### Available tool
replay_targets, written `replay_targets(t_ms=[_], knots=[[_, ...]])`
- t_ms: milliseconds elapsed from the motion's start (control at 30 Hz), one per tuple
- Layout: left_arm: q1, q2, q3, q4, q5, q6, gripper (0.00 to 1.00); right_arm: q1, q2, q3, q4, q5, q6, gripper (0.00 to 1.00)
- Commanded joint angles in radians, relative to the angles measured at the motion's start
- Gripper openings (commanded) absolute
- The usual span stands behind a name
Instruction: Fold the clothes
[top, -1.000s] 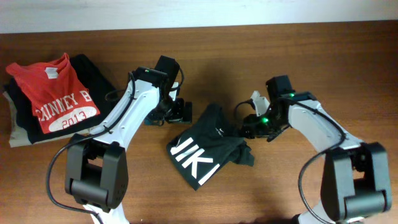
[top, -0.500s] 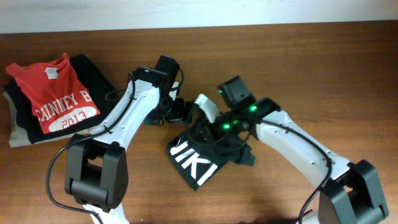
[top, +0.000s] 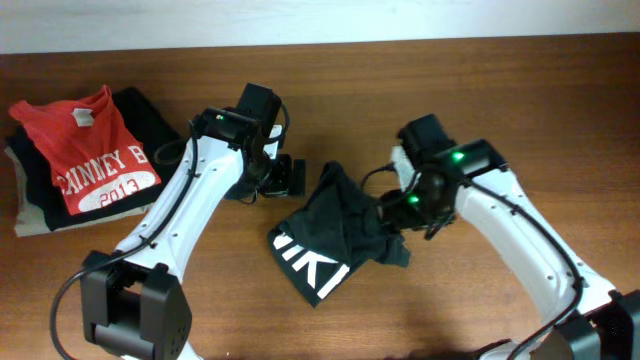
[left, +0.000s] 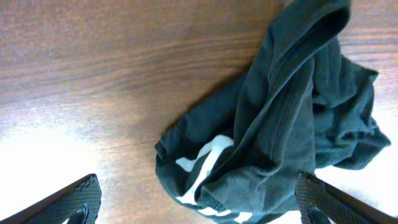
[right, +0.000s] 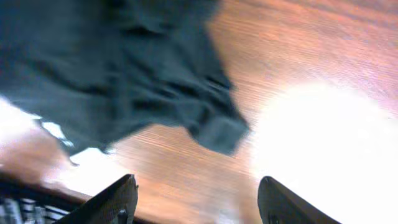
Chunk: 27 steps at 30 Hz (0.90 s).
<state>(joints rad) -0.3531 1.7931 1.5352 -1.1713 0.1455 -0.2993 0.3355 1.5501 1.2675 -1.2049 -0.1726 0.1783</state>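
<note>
The very dark teal-black T-shirt (top: 335, 230) lies crumpled at the table's middle, with white block letters showing at its lower left edge. My left gripper (top: 290, 178) is open and empty, just left of the shirt's upper corner. In the left wrist view the shirt (left: 280, 124) fills the right half, and part of it lies between the wide-spread jaws (left: 199, 205). My right gripper (top: 395, 205) is open and empty at the shirt's right edge. In the right wrist view the shirt (right: 137, 74) lies ahead of the jaws (right: 199, 199), over bare wood.
A pile of folded garments sits at the far left: a red T-shirt (top: 85, 150) with white "2013" print on top, a black garment (top: 150, 115) and a beige one (top: 25, 215) under it. The brown wooden table (top: 540, 100) ends at a white wall at the back.
My right arm swung left over the shirt, then came back to its right edge. The fabric now covers more of the white letters. My left arm shifted slightly.
</note>
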Motion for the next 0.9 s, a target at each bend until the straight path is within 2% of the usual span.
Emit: replay_targets(t_ms=[0,233,367,400,433,467,500,600,667,700,767,867], knots=[[0.004,-0.017,0.008,0.008,0.007,0.009,0.99,-0.033,0.003,-0.12,0.024,-0.019,-0.077,0.69],[0.004,-0.017,0.008,0.008,0.007,0.009,0.99,-0.028,0.01,-0.425,0.337,-0.048,-0.039,0.69],[0.004,-0.017,0.008,0.008,0.007,0.009,0.99,-0.028,0.01,-0.468,0.448,-0.106,-0.043,0.69],[0.004,-0.017,0.008,0.008,0.007,0.009,0.99,-0.028,0.011,-0.468,0.467,-0.124,-0.043,0.64],[0.004,-0.017,0.008,0.008,0.007,0.009,0.99,-0.028,0.01,-0.468,0.464,-0.124,-0.043,0.5],[0.004,-0.017,0.008,0.008,0.007,0.009,0.99,-0.028,0.011,-0.468,0.457,-0.124,-0.043,0.21],[0.004,-0.017,0.008,0.008,0.007,0.009,0.99,-0.028,0.01,-0.468,0.446,-0.134,-0.043,0.04],[0.004,-0.017,0.008,0.008,0.007,0.009,0.99,-0.028,0.006,-0.452,0.383,-0.241,-0.065,0.04],[0.004,-0.017,0.008,0.008,0.007,0.009,0.99,-0.028,-0.013,-0.354,0.301,-0.471,-0.186,0.04],[0.004,-0.017,0.008,0.009,0.007,0.009,0.99,-0.028,-0.014,-0.291,0.292,-0.515,-0.2,0.04],[0.004,-0.017,0.008,0.008,0.007,0.009,0.99,-0.028,-0.012,-0.209,0.346,-0.5,-0.196,0.05],[0.004,-0.017,0.008,0.008,0.007,0.009,0.99,-0.028,0.008,-0.211,0.482,-0.478,-0.136,0.13]])
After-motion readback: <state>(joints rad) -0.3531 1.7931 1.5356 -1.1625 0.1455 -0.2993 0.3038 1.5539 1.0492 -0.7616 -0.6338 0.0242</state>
